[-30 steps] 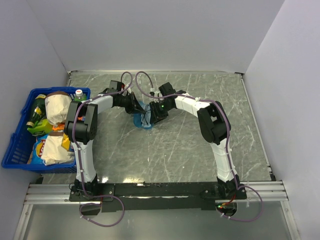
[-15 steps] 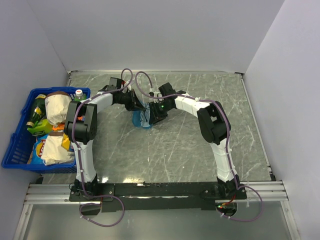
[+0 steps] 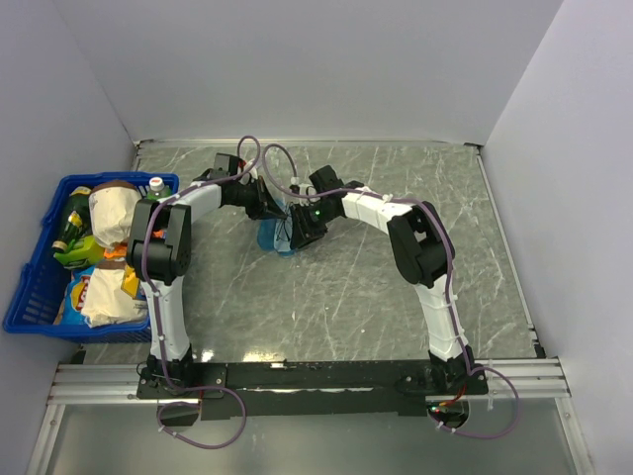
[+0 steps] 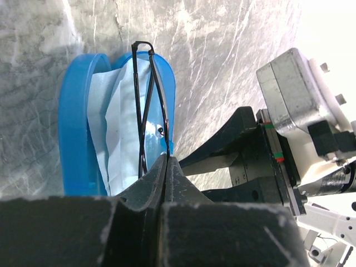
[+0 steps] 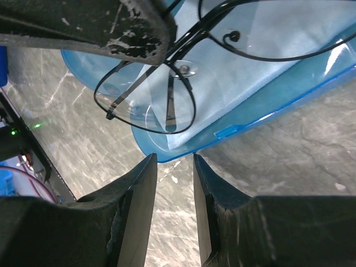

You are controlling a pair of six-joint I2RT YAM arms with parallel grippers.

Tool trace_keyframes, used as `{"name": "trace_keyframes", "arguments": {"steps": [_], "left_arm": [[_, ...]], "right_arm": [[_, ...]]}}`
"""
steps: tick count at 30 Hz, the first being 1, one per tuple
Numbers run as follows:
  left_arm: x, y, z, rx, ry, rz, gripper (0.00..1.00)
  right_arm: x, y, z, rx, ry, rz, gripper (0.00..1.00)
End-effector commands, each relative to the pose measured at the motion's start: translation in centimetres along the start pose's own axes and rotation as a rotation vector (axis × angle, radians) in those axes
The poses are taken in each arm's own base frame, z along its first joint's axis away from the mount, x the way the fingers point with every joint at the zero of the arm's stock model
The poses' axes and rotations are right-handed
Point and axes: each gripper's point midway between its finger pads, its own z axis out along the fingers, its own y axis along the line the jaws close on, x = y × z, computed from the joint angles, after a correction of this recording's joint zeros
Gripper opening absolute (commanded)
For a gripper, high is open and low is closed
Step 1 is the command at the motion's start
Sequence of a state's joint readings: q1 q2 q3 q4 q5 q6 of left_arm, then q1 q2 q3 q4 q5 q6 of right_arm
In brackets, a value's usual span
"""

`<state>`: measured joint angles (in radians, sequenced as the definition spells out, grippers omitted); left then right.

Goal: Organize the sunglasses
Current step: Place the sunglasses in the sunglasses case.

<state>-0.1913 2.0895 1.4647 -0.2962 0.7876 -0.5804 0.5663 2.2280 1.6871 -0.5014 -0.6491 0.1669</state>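
Grey marbled desk (image 3: 396, 277), plain white walls on three sides, and a blue plastic basket (image 3: 18, 302) of groceries sitting out at nine o'clock. All the action is mid-desk, where both arms meet over one spot.

Left gripper (image 4: 166, 162) is pinched fully shut on the small sunglasses with the thin black wire frame (image 5: 146, 104), gripping the frame itself at the very fingertips. That seems a sensible hold for something this slight. The pair hangs just above the blue translucent clamshell case (image 4: 72, 128), which lies open with the light-blue square cloth (image 4: 114, 128) spread inside as a lining. So the glasses are over the open shell, arms folded, not yet settled in. Whether the far end touches the cloth, I cannot tell.

Right gripper (image 5: 173, 167) sits low at the case's near edge, coming in from three o'clock, fingers partly apart with only bare desk between them. It holds nothing. My read is that it is waiting there to steady the case or tip the lid over once the glasses go down.

The risk is the wire frame snagging the cloth.
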Motion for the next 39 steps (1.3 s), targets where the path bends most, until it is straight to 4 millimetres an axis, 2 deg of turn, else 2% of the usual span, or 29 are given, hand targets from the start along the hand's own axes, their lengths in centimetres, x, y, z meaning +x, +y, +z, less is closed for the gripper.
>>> {"name": "trace_keyframes", "arguments": {"steps": [1, 15, 20, 23, 33, 39], "left_arm": [[-0.9, -1.1, -0.3, 0.036, -0.024, 0.02, 0.01], [-0.1, 0.6, 0.7, 0.018, -0.01, -0.005, 0.01], [0.1, 0.9, 0.8, 0.014, -0.001, -0.004, 0.08], [0.2, 1.2, 0.9, 0.0, 0.0, -0.007, 0.19], [0.4, 1.2, 1.0, -0.007, 0.002, 0.0, 0.22], [0.2, 1.1, 0.7, -0.017, -0.004, 0.009, 0.31]], "right_arm": [[-0.2, 0.7, 0.7, -0.034, -0.002, -0.016, 0.4], [-0.2, 0.9, 0.7, -0.04, -0.003, -0.019, 0.4], [-0.3, 0.8, 0.7, -0.033, -0.004, -0.02, 0.4], [-0.3, 0.7, 0.6, -0.03, -0.005, -0.023, 0.41], [-0.6, 0.7, 0.4, -0.018, -0.014, -0.032, 0.41], [-1.0, 0.7, -0.1, -0.005, -0.027, -0.043, 0.41]]}}
